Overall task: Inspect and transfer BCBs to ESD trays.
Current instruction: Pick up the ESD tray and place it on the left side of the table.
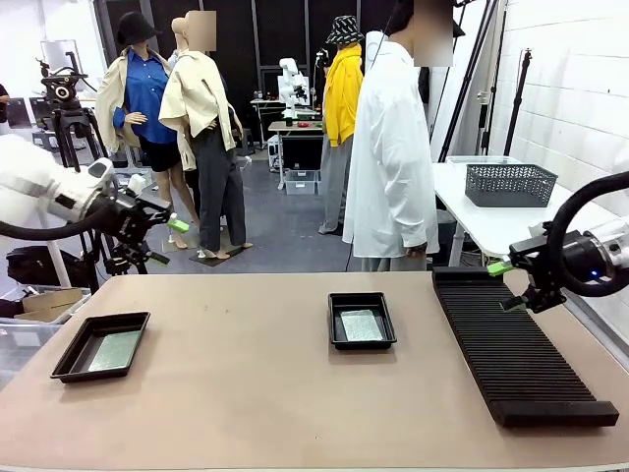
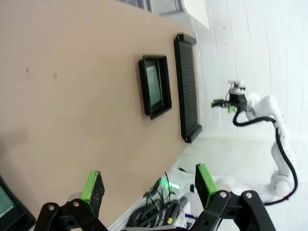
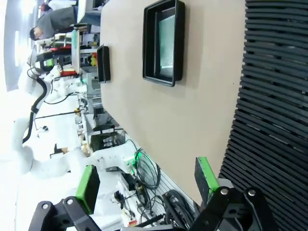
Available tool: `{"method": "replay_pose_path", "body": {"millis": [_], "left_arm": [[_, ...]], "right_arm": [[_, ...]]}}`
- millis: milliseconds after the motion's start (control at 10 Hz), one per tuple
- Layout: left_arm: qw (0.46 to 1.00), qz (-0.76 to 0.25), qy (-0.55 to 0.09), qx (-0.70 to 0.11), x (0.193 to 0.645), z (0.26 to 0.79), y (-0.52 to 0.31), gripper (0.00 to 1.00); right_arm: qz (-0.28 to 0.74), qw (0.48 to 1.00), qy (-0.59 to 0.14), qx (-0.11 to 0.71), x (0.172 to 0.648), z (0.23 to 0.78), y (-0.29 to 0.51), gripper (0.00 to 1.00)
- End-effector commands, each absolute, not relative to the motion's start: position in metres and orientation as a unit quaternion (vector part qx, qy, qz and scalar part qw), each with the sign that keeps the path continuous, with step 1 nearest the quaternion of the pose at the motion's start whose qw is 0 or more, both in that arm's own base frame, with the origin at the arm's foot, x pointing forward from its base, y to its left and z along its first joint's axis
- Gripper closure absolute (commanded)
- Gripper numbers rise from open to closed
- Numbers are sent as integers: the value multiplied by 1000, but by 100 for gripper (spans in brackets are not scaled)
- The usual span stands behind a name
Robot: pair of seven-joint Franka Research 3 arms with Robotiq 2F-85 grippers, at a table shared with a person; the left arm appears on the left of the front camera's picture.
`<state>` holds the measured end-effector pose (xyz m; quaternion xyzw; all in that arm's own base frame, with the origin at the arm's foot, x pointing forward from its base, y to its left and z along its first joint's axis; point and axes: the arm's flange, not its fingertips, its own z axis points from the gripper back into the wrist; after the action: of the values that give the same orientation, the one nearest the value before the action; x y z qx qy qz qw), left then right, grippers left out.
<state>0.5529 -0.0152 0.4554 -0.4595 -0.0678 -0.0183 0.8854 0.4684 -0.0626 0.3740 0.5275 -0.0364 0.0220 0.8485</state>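
On the near left of the tan worktop (image 1: 246, 393) lies one black ESD tray (image 1: 101, 346) with a green BCB (image 1: 115, 351) flat inside it. Farther in, about the middle, sits the second ESD tray (image 1: 362, 321), also with a BCB (image 1: 361, 325) lying flat in it. Along the right side a long black ribbed rack (image 1: 516, 344) runs from the far edge toward the near edge, its slots bare as far as the front view shows.

The left pincer (image 1: 157, 239) hangs in the air by the worktop's far edge, toward its left end, above and behind the left tray, jaws wide and holding nothing; in its wrist view the green-padded fingers (image 2: 92, 189) stand well apart with the worktop beyond them. The right pincer (image 1: 508, 283) hovers over the far end of the rack, jaws likewise wide and bare; its wrist view shows its fingers (image 3: 205, 174) spread, the rack to one side and the middle tray farther off.

At the far edge stands a person in a white coat (image 1: 390, 147). Behind, on a white side table, rests a grey mesh basket (image 1: 509, 183).
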Motion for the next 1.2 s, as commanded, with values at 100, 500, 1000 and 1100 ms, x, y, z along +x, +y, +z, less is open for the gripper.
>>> {"method": "replay_pose_path", "body": {"millis": [100, 500, 1000, 1100], "left_arm": [[900, 19, -93, -425, 557, 462, -60, 0], [942, 14, -92, -323, 567, 462, -139, 0], [968, 20, -93, -232, 571, 456, -234, 0], [970, 21, -90, -225, 570, 454, -249, 0]], "right_arm": [[32, 807, -51, 587, 471, 367, -78, 0], [24, 783, -70, 618, 464, 361, -93, 0], [15, 791, -59, 609, 462, 361, -93, 0], [15, 791, -59, 609, 462, 361, -93, 0]]}}
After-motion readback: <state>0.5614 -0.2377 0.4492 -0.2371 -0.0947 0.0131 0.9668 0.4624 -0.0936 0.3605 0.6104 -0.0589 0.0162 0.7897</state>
